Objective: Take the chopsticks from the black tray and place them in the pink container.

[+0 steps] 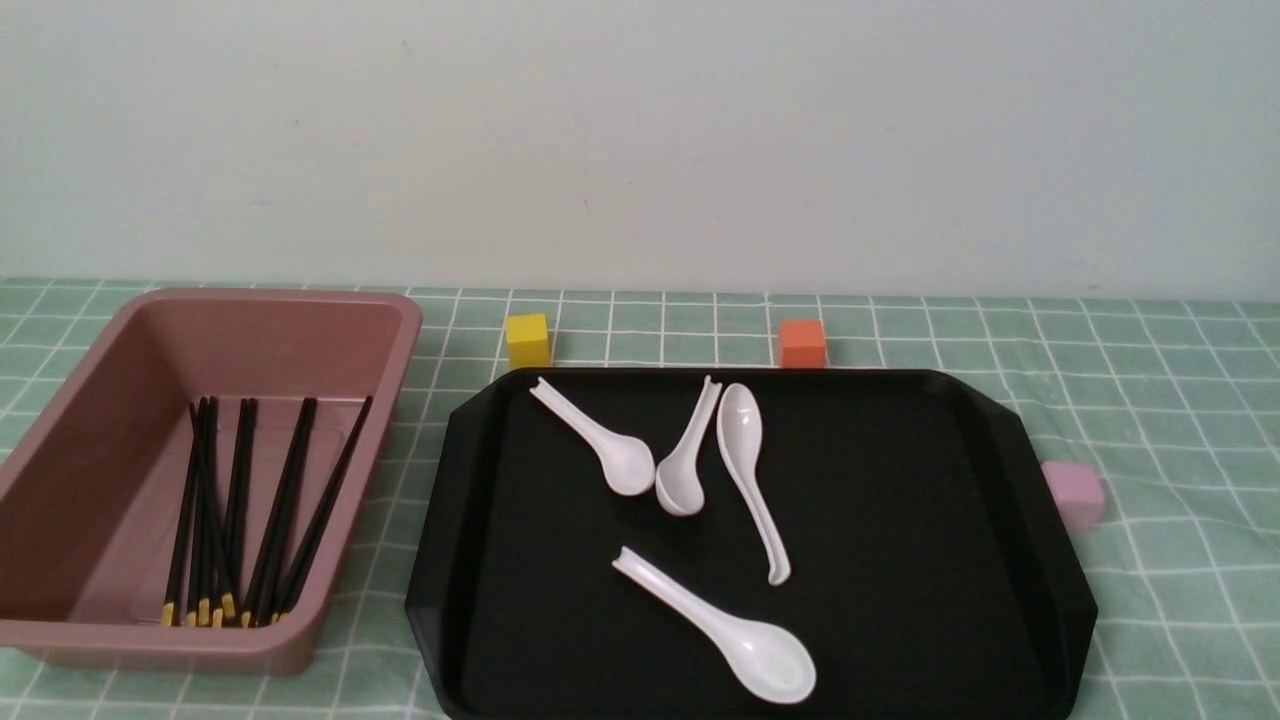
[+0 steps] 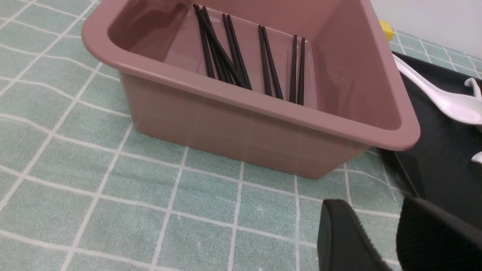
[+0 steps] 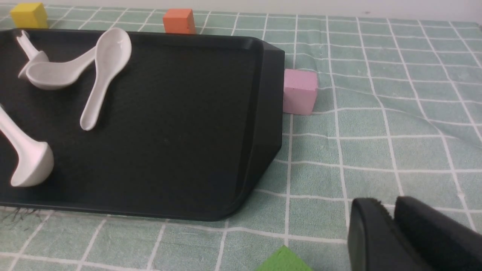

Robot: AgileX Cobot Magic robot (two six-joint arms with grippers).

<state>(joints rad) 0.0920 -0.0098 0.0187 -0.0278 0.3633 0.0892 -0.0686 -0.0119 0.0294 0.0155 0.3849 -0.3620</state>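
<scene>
The left gripper (image 2: 369,203) stands open, a clear gap between its fingertips and nothing in them; the right gripper (image 3: 387,203) is slightly open, a narrow gap at its tips, likewise holding nothing; neither gripper appears in the front view. In the left wrist view the bin (image 2: 241,101) is near the left gripper, with bare cloth (image 2: 150,210) between; in the right wrist view the right gripper is over the cloth, apart from the tray (image 3: 180,124), and part of a bright green thing (image 3: 284,261) shows near it. In the front view the bin fills the left side of the frame; the chopsticks (image 1: 242,500) lie inside it on its floor, roughly side by side with one crossing others, their yellow ends toward the bottom of the frame. The tray takes the lower middle and right of centre; four white spoons lie on it, three (image 1: 627,465) (image 1: 681,485) (image 1: 741,430) in its upper part and one (image 1: 770,662) lower down, bowl toward the lower right; just beyond its upper edge are a yellow cube (image 1: 528,341) and, farther right, an orange cube (image 1: 802,344); a pink cube (image 1: 1074,494) is beside its right edge.
</scene>
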